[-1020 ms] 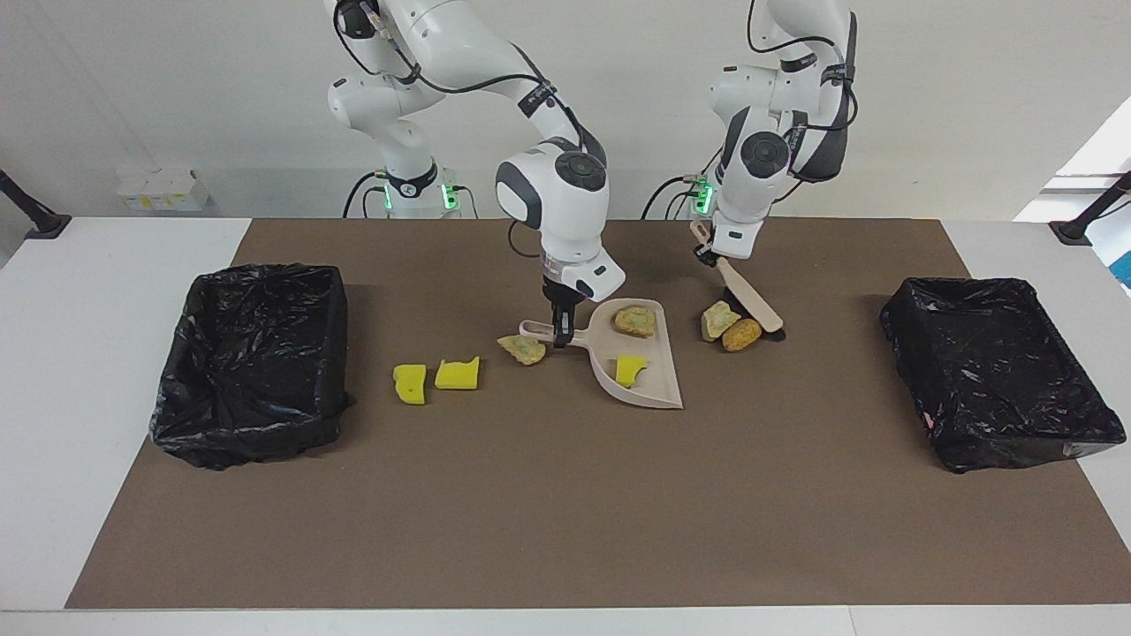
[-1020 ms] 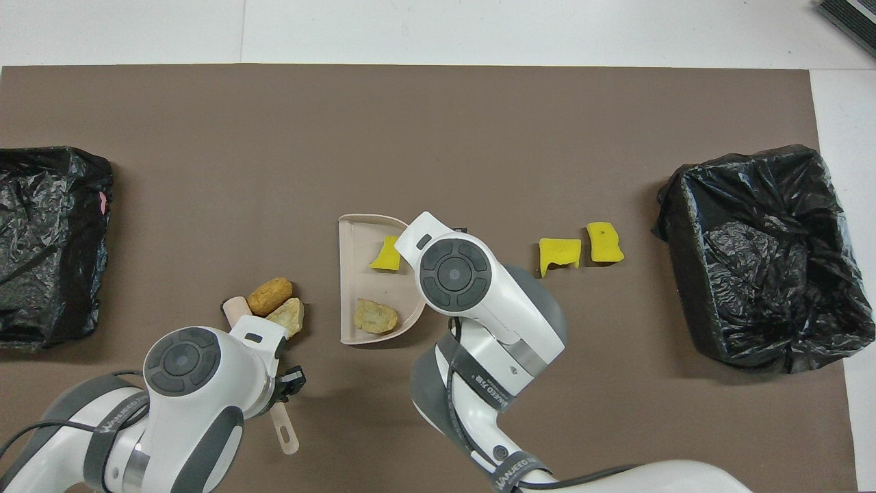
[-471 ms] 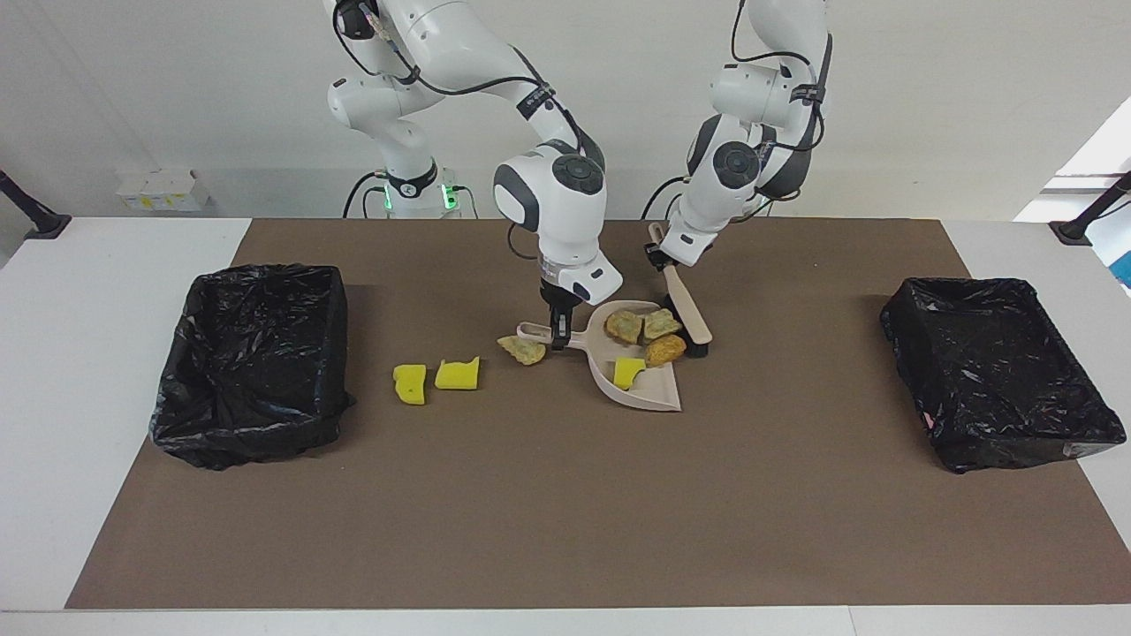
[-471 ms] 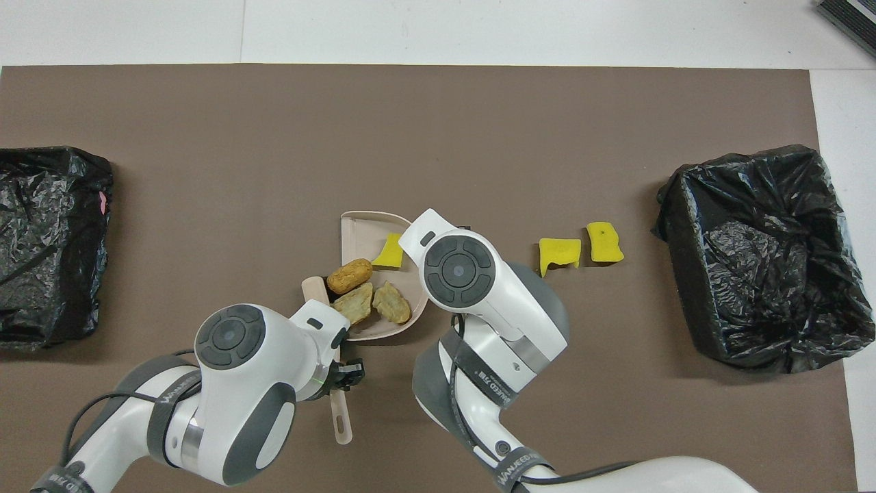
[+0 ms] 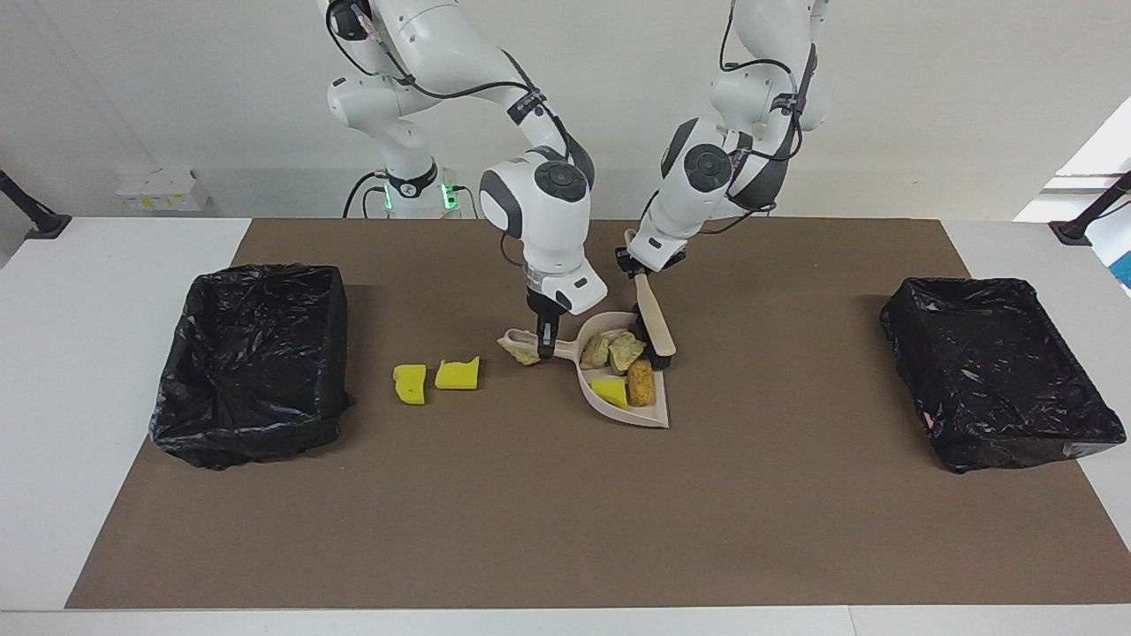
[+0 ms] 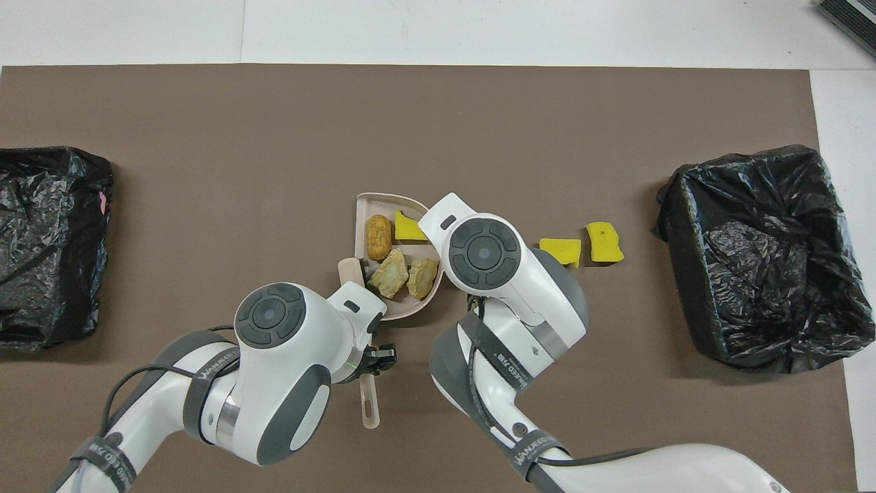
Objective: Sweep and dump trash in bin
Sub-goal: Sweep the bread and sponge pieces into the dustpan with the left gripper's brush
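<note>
My right gripper (image 5: 543, 343) is shut on the handle of the beige dustpan (image 5: 649, 413), whose rim (image 6: 387, 199) shows in the overhead view. In the pan lie two tan chunks (image 5: 610, 352), an orange-brown chunk (image 5: 641, 382) and a yellow sponge piece (image 5: 610, 389). My left gripper (image 5: 638, 265) is shut on the brush (image 5: 654, 320); its bristle head touches the pan's mouth at the side toward the left arm's end. Another tan chunk (image 5: 521, 352) lies under the pan's handle. Two yellow sponge pieces (image 5: 409, 384) (image 5: 458, 374) lie on the mat toward the right arm's end.
A black-lined bin (image 5: 252, 367) stands at the right arm's end of the brown mat, a second black-lined bin (image 5: 998, 371) at the left arm's end. White table borders the mat on three sides.
The left arm's brush swept two chunks across the mat into the dustpan. The pan and the right gripper shifted slightly toward the right arm's end, and the trash slid deeper in.
</note>
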You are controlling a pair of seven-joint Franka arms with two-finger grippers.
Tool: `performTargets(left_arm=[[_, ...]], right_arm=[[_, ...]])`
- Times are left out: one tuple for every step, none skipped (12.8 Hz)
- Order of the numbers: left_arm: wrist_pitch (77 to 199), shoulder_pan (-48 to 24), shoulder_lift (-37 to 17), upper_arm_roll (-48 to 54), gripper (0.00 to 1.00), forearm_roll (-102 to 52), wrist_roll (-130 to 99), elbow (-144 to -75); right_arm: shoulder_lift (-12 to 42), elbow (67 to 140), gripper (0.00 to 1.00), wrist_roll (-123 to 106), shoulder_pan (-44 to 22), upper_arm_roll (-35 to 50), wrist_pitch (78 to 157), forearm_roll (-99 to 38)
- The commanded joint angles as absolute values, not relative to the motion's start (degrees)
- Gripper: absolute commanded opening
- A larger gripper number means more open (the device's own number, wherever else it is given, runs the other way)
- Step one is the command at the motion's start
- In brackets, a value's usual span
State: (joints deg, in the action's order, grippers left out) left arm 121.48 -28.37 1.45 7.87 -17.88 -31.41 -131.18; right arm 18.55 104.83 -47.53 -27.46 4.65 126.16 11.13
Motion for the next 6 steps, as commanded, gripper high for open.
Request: performTargets(left_arm=[[116.8,-28.7,3.7,7.6,0.0,-16.6,-32.5,-129.9],[113.4,-28.1,5.3,7.5,0.0,-14.3,-32.9,-129.2],[110.4,-27.9,7.1,7.4,0.0,-12.5,-33.8,-128.8],[108.8,-27.8,9.3,7.4,0.0,-11.6,-35.1,-129.5],[107.7,-27.9,10.9,7.6,0.0,-11.1,-35.4,-130.2],[107.8,-28.2,12.2,7.7,0.0,-10.8,-36.4,-131.7]], right_arm=[[17.5,104.9,0.0,-46.8,-25.8,5.0,127.3,11.3],[17.1,104.7,0.0,-47.7,-24.7,5.1,127.1,11.3],[16.2,104.6,0.0,-49.1,-24.1,5.1,126.5,10.8],[15.4,104.4,0.0,-50.1,-23.4,5.0,126.0,10.7],[14.9,104.2,0.0,-51.8,-21.7,5.1,124.6,10.7],[14.1,103.2,0.0,-53.6,-20.9,5.0,122.5,9.5]])
